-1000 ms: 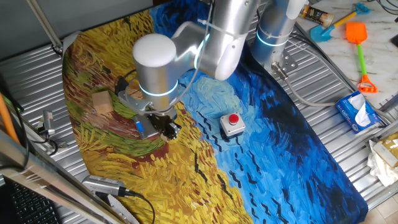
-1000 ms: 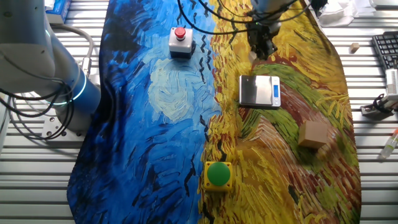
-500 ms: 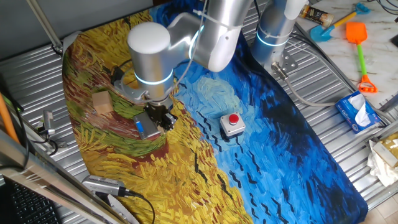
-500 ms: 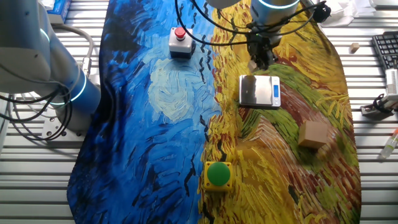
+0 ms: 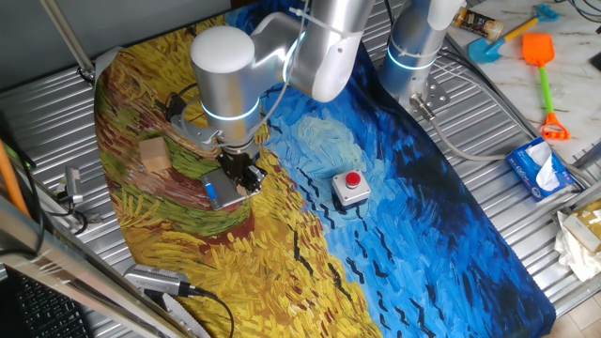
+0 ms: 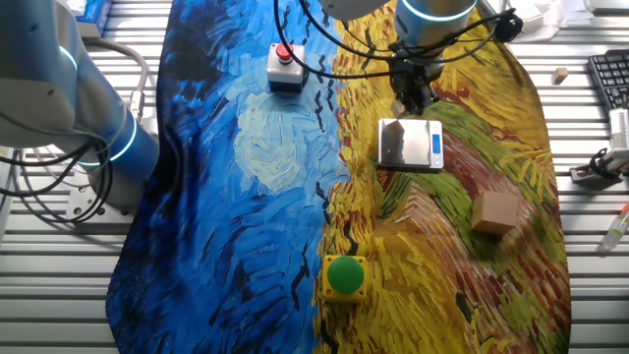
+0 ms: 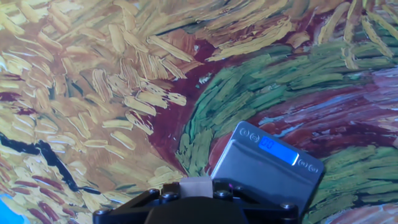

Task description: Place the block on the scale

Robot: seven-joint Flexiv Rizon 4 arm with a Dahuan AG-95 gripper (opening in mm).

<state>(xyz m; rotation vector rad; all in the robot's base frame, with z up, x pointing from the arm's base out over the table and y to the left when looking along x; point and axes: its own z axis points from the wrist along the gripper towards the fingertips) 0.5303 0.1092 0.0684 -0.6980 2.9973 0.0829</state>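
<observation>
In the hand view the small pale wooden block (image 7: 196, 187) sits clamped between the black fingers of my gripper (image 7: 196, 193) at the bottom edge. The scale (image 7: 261, 168) lies just beyond, grey-topped with a blue display strip, its near corner under the block. In one fixed view my gripper (image 5: 242, 174) hovers over the scale (image 5: 223, 191). In the other fixed view my gripper (image 6: 411, 98) hangs at the scale's (image 6: 411, 145) upper edge. The block can be seen between the fingertips in both fixed views.
A larger tan wooden block (image 5: 154, 154) lies left of the scale, also seen in the other fixed view (image 6: 496, 212). A grey box with a red button (image 5: 350, 187) stands to the right. A yellow box with a green button (image 6: 344, 276) sits near the cloth's edge.
My gripper has moved with the block from beside the scale to over its edge. Nothing else has moved.
</observation>
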